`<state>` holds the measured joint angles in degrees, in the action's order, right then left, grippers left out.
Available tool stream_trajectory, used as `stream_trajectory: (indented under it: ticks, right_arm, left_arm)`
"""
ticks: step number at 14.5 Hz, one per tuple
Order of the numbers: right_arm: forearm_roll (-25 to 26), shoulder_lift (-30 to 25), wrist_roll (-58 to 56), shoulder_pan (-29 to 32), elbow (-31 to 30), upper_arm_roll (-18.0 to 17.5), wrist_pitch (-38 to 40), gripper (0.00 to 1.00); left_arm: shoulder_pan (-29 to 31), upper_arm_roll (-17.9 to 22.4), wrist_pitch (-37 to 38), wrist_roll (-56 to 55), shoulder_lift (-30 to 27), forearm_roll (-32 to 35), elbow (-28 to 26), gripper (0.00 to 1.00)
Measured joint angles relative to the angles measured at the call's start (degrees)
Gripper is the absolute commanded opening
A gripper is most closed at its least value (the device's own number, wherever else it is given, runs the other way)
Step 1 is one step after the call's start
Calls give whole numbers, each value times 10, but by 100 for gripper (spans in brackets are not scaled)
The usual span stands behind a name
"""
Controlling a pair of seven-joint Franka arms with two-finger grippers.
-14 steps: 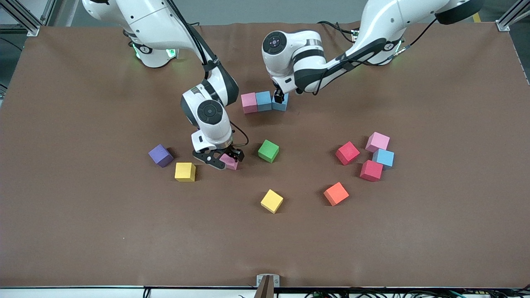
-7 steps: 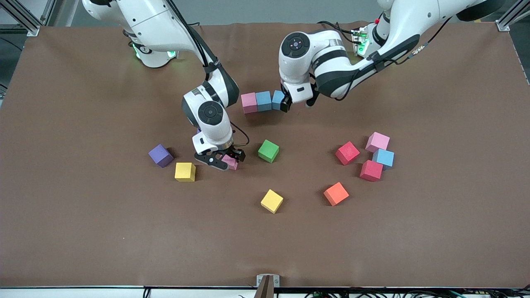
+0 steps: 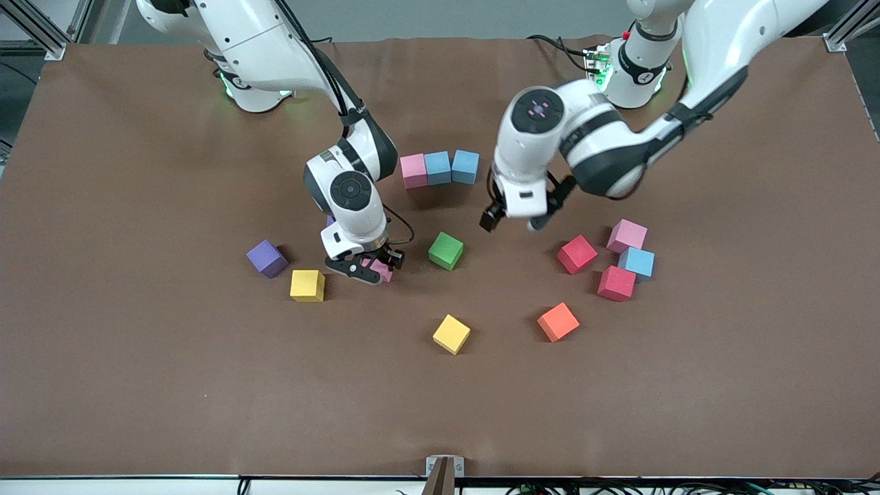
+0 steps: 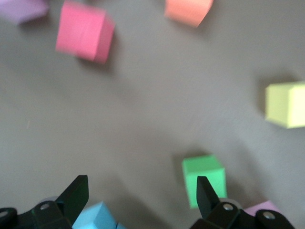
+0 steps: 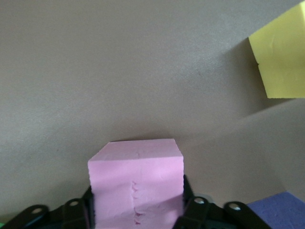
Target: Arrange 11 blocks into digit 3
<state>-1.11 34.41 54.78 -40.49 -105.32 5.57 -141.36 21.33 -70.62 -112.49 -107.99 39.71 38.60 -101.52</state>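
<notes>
— Where's the right claw (image 3: 372, 265)?
— Down at the counter (image 3: 137, 385), clamped on a pink block (image 5: 136, 183) between the purple block (image 3: 266, 258) and the green block (image 3: 445, 250).
— And the left claw (image 3: 512, 221)?
— Spread wide, holding nothing, over bare counter beside the pink-blue-blue row (image 3: 440, 168) near mid-counter.

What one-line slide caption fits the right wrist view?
Right gripper shut on a pink block on the brown table, a yellow cube nearby.
</notes>
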Motion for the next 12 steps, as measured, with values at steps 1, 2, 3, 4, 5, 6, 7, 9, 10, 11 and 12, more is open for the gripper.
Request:
stream_trajectory:
  ticks: [1,2,3,4,5,6,7,9,10,11,12]
  right_arm:
    - [0,0,-3,1,0,0,0,2]
    - [0,0,-4,1,1,0,0,1]
    - [0,0,-4,1,1,0,1,1]
    - [0,0,-5,1,1,0,2,1]
    - [0,0,-6,1,1,-1,3,1]
    - [0,0,-9,1,2,-2,9,1]
    - [0,-1,-13,-1,5,-4,19,1]
    - [0,-6,-14,-14,6,-9,32,1]
    - [0,-11,-14,-24,5,-10,36,0]
    - [0,-17,-14,-34,2,-10,39,0]
    - [0,-24,-14,-43,-4,-10,41,0]
  left_arm:
    - [-1,17,3,44,0,0,27,100]
    - [-9,39,15,91,0,-4,61,100]
    - [-26,66,32,141,-1,-14,100,100]
    - [-49,102,45,196,-3,-29,137,100]
    - [-78,145,53,252,-8,-46,169,100]
    - [-107,193,58,304,-17,-67,191,100]
    - [-130,240,59,355,-28,-94,205,100]
    - [-150,313,59,469,-56,-154,216,100]
    - [-153,349,60,539,-75,-186,219,100]
    - [-155,388,60,610,-96,-220,219,100]
    - [-162,430,62,670,-116,-251,219,100]
